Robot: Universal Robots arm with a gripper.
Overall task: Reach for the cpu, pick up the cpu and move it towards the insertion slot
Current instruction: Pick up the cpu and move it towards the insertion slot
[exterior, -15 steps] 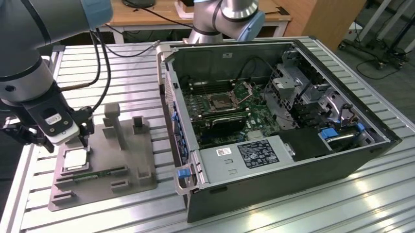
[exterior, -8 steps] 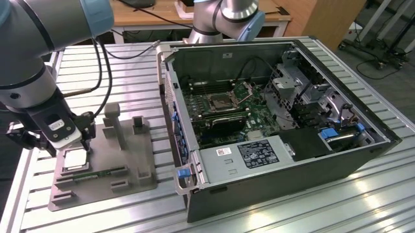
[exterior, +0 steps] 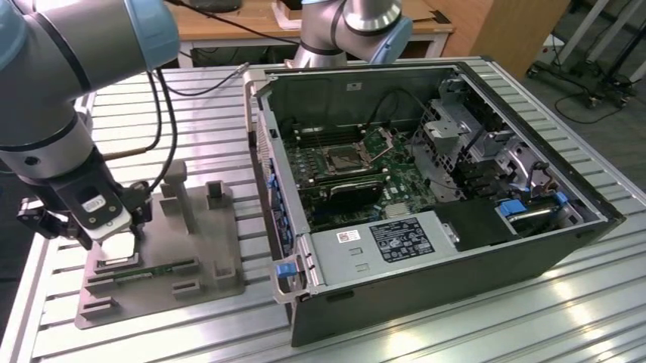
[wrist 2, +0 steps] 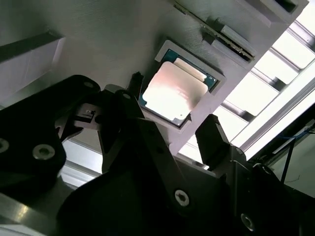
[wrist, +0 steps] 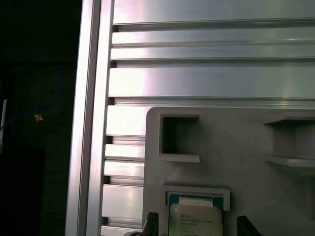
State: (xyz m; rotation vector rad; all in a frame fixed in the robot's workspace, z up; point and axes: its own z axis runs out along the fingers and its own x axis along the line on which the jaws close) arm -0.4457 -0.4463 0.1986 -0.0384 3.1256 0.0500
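Here, end effector (wrist 2: 173,98): open, fingers straddling the cpu (wrist 2: 172,91), contact unclear.
cpu: in grey holder (exterior: 217,257) by bench (exterior: 454,333) edge, cut off in first wrist view.
insertion slot (exterior: 343,160): inside case (exterior: 404,295), well apart.

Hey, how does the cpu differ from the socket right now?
The cpu lies in a grey holder; the socket sits on the green board inside the case. The cpu's top is pale shiny metal; the socket's centre is dark. The open end effector straddles the cpu; the socket is off to the exterior view's right. Both are square.
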